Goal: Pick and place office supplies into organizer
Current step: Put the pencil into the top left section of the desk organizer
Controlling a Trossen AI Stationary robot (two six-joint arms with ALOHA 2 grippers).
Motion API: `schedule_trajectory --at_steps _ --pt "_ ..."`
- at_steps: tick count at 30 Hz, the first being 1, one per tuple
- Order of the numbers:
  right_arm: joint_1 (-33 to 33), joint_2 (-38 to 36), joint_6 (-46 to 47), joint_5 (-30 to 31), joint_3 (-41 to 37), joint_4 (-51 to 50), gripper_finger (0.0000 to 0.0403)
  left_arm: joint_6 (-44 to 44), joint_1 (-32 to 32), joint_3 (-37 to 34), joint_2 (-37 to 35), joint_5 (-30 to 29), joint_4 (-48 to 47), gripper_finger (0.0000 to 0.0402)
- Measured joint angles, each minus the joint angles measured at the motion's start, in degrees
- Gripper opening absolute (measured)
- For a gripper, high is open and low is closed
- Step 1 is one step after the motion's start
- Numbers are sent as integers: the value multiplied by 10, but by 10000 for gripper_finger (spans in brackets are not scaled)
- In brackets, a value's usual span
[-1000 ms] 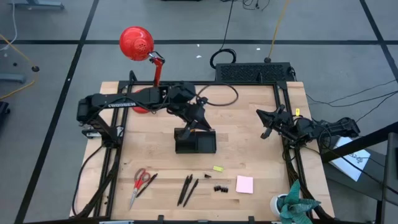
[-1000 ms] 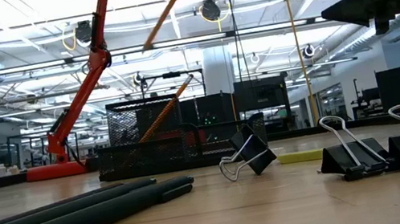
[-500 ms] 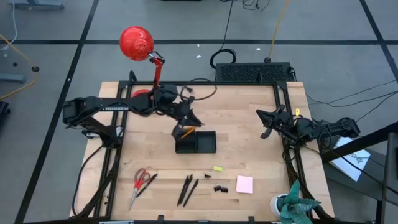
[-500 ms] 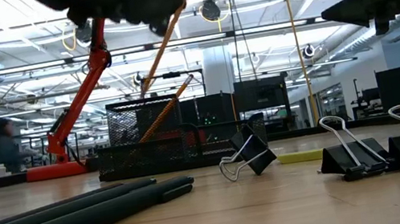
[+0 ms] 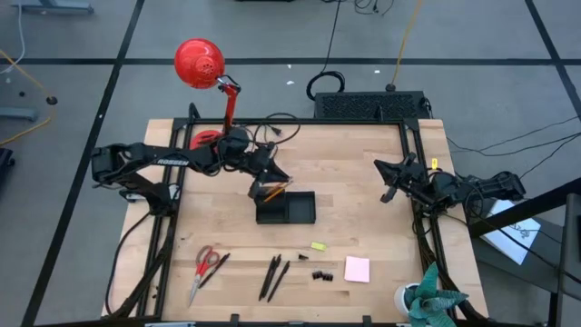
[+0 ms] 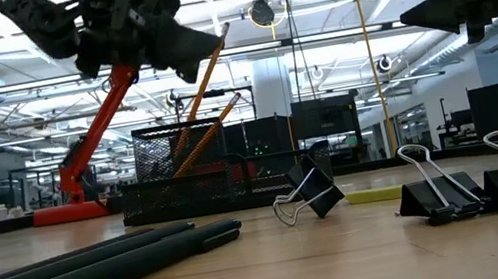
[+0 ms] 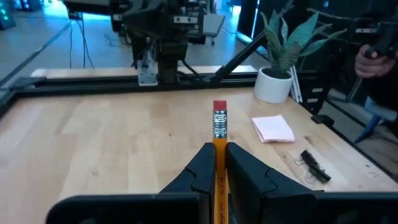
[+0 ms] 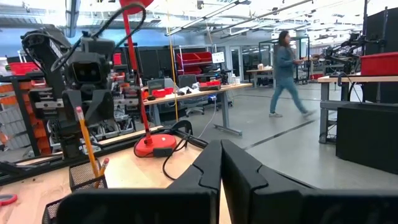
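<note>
My left gripper (image 5: 271,179) hovers over the left end of the black organizer (image 5: 296,211), shut on an orange pencil (image 6: 215,56). A second orange pencil (image 6: 210,129) leans inside the organizer's mesh cup (image 6: 156,160). Near the front edge lie the red-handled scissors (image 5: 205,263), black pens (image 5: 275,275), black clips (image 5: 320,274), a yellow piece (image 5: 318,245) and the pink sticky-note pad (image 5: 357,269). My right gripper (image 5: 388,184) waits, shut, above the table's right side. My left gripper pinches the pencil's shaft (image 7: 219,144) between its two fingers, just below the metal ferrule. The eraser end (image 7: 219,106) sticks out past the fingertips. The pencil stands steeply tilted, eraser up, and its lower end reaches into the mesh cup (image 8: 92,176).
A red desk lamp (image 5: 200,62) stands at the far left corner, with a black box with cables (image 5: 368,104) beyond the far edge. A potted plant (image 5: 427,300) sits at the near right corner. Bare wood lies between the organizer and the right arm.
My left gripper has come down and drawn back toward the table's left, staying shut on the pencil. The pencil has dropped with it, so its lower end now sits in the mesh cup beside the other pencil.
</note>
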Motion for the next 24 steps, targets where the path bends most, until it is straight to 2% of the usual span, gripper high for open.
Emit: schedule_trajectory --at_steps 8,16,24 --pt "0 0 12 0 0 -5 4 -57 -9 -81 0 -56 116 35" --pt "0 0 14 0 0 -4 4 -70 -21 -113 1 -99 118 35" --pt "0 0 13 0 0 6 4 -33 -48 -116 5 -125 82 35"
